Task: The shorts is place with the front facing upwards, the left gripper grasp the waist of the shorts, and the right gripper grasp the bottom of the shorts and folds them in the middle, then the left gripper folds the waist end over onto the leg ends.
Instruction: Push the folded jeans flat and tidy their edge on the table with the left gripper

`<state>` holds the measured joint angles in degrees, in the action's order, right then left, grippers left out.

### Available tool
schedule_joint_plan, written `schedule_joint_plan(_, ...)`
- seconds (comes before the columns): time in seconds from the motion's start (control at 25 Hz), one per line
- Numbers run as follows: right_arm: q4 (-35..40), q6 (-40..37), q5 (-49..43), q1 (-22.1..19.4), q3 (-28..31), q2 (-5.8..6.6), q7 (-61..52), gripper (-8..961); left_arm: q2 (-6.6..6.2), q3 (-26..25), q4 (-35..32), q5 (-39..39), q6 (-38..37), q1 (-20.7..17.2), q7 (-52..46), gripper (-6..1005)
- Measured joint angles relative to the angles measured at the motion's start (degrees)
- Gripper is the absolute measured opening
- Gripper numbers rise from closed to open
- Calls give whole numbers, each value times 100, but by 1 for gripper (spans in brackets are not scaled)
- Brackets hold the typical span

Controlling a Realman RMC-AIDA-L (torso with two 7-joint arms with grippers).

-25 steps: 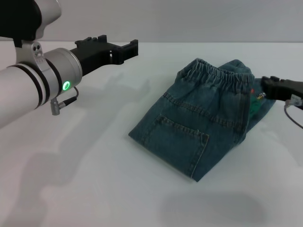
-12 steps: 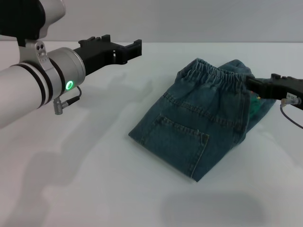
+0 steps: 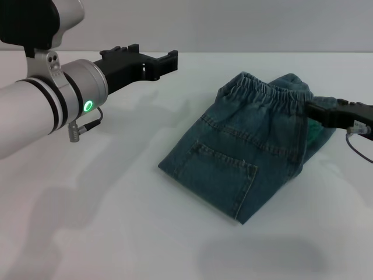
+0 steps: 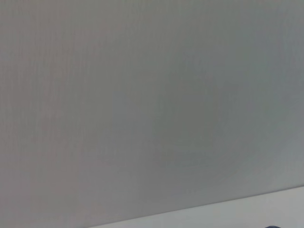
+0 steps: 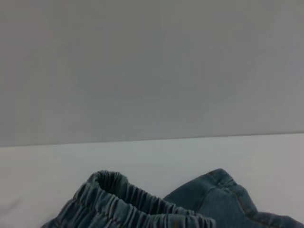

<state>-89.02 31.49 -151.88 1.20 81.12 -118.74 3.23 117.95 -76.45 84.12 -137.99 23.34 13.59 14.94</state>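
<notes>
The blue denim shorts (image 3: 245, 157) lie folded on the white table (image 3: 105, 210), back pocket up, with the elastic waist (image 3: 268, 96) at the far end. My left gripper (image 3: 158, 63) hangs open and empty above the table, well to the left of the shorts. Low at the right side, my right gripper (image 3: 312, 109) hovers over the shorts just below the waist, beside a green patch of fabric (image 3: 317, 131). The right wrist view looks across the gathered waist (image 5: 142, 204) at a grey wall. No part of the shorts appears in the left wrist view.
A plain grey wall (image 3: 233, 23) stands behind the table. A cable (image 3: 358, 143) loops under my right wrist. White tabletop stretches in front of and to the left of the shorts.
My right gripper has opened wider. The left gripper has drifted slightly right. The shorts have not moved.
</notes>
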Motion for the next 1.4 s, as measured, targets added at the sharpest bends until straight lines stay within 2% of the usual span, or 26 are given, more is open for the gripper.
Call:
schedule_joint_plan(0.36, 58, 21, 37, 181, -47, 0, 2, 672, 0, 42, 9, 0, 0, 3, 0, 842)
schedule_joint_plan(0.72, 497, -22, 43, 444, 1, 3, 2, 672, 0, 52, 7, 0, 5, 19, 0, 843)
schedule_joint_plan(1.04, 548, 222, 17, 616, -29, 12, 99, 645, 0, 50, 1, 0, 4, 48, 0, 843)
schedule_joint_plan(1.4, 380, 184, 6, 480, -7, 18, 233, 473, 0, 20, -56, -1, -2, 90, 0, 843)
